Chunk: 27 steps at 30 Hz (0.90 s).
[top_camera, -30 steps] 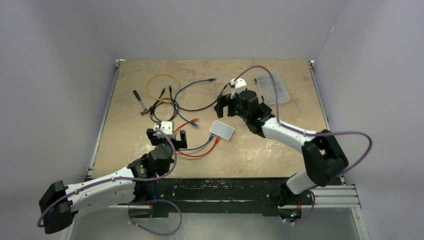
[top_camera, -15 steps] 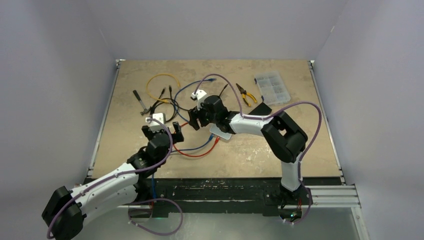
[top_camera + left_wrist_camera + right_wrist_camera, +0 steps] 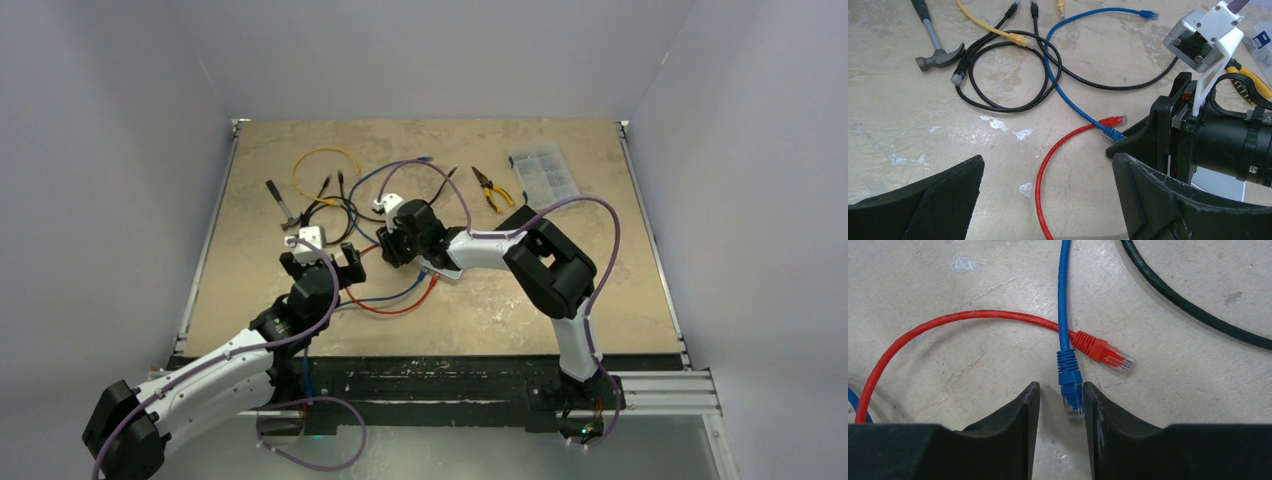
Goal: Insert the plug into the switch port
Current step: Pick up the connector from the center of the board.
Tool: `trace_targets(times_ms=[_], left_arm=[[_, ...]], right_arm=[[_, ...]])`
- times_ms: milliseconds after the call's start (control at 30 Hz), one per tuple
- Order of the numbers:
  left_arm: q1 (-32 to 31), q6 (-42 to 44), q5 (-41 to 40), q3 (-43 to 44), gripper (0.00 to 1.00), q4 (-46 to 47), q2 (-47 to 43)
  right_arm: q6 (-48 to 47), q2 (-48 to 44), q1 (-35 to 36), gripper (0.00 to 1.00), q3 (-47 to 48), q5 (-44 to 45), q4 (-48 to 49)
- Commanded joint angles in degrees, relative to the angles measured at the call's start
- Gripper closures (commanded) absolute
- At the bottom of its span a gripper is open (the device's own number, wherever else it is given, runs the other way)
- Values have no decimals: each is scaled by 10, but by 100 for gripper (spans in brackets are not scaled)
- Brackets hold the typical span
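Fingers of the left gripper (image 3: 322, 265) stood wide apart above the red network cable (image 3: 1038, 175), holding nothing. To its right, the right gripper (image 3: 1060, 395) was narrowly parted astride the blue cable's clear-tipped plug (image 3: 1070, 385), not clamping it. The plug lay on the beige table (image 3: 948, 270). The white switch box (image 3: 1220, 184) lay partly hidden under the right arm. A blue-and-white label (image 3: 1262, 40) at far right was too small to read.

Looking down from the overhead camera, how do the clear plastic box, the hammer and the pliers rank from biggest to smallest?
1. The clear plastic box is plainly the largest.
2. The hammer and the pliers look about the same length in this view, so I won't rank one above the other.
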Motion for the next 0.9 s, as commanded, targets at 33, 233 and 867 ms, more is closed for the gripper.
trace_targets(times_ms=[33,233,867], left_arm=[[3,-8,-11,9,1,4,1],[3,-9,-23,2,1,-9,-16],[3,13,-49,4,2,-1,13]], right_arm=[[-10,-13,7,74,-2,2,2],[-11,-55,5,100,15,53,-37],[-39,-303,-76,100,56,-3,-42]])
